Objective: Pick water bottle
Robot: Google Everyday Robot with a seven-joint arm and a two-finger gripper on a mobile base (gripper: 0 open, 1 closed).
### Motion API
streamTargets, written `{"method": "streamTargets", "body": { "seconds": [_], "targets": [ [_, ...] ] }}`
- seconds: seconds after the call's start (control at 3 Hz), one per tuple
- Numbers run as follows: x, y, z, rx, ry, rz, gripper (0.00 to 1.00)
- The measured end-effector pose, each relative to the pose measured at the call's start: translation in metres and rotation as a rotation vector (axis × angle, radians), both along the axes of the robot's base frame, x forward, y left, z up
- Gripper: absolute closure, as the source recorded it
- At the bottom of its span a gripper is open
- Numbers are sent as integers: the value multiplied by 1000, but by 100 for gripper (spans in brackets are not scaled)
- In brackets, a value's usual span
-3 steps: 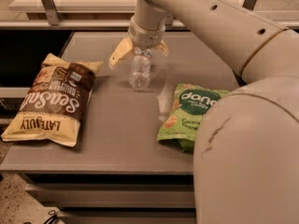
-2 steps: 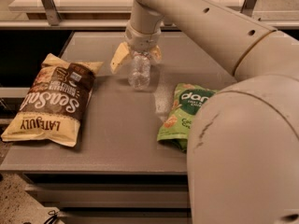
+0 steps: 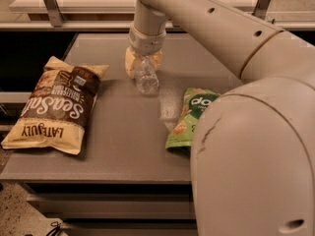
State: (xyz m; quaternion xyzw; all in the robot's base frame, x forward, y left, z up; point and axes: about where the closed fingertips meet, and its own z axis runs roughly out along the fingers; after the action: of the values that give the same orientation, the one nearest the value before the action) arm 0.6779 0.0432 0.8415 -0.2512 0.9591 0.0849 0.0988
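The water bottle (image 3: pixel 146 77) is small, clear and crinkled, and stands slightly tilted at the back middle of the grey table (image 3: pixel 123 146). My gripper (image 3: pixel 143 62) comes down from above onto the bottle's upper part. Its pale yellow fingers (image 3: pixel 130 63) press against both sides of the bottle's neck and shoulders, hiding the cap. The bottle's base is at the table surface.
A large brown and cream Sea Salt snack bag (image 3: pixel 54 107) lies at the left. A green snack bag (image 3: pixel 189 117) lies at the right, partly hidden by my arm's large pale body (image 3: pixel 256 156). A shelf rail (image 3: pixel 49 26) runs behind the table.
The gripper's fingers have drawn in from a wider spread to the sides of the bottle. The arm has shifted slightly left, and the bottle leans a little more.
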Motion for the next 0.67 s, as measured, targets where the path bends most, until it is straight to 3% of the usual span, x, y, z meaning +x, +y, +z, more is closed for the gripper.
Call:
{"method": "streamTargets", "body": {
  "seconds": [0.33,0.67],
  "targets": [
    [1,3,10,-3,-15,10,87],
    [2,6,28,-8,-48,27,100]
  ]
}}
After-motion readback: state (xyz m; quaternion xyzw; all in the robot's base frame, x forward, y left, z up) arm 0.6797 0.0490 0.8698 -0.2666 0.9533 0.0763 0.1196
